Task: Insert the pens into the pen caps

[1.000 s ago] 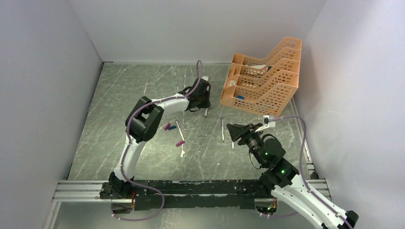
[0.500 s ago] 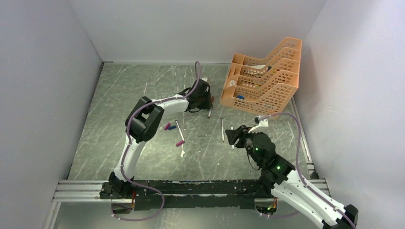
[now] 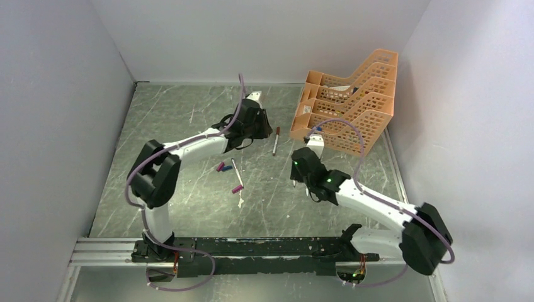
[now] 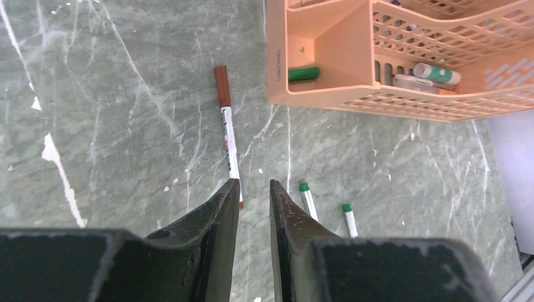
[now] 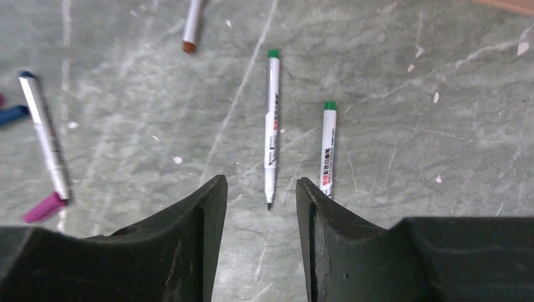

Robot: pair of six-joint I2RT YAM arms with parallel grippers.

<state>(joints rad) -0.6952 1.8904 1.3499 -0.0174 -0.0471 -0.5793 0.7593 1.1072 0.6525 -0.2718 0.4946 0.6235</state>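
A pen with a dark red-brown cap (image 4: pixel 221 85) on it lies flat on the table (image 3: pixel 275 140), just ahead of my left gripper (image 4: pixel 254 184). That gripper is narrowly open and holds nothing. My right gripper (image 5: pixel 260 182) is open above two bare pens with green ends (image 5: pixel 271 126) (image 5: pixel 327 148). Another pen (image 5: pixel 44 135) lies to the left, with a magenta cap (image 5: pixel 44 207) at its lower end. A blue cap (image 3: pixel 227 168) and a second magenta cap (image 3: pixel 220 167) rest beside it.
An orange mesh tray (image 3: pixel 352 110) with stepped compartments stands at the back right and holds a green marker (image 4: pixel 303 73) and other items. White walls close in the green marbled table on three sides. A small white scrap (image 3: pixel 240 202) lies near the caps.
My left gripper opened and rose away from the red-brown capped pen, which lies flat, and the arm drew back left. My right arm came down over the two green-ended pens.
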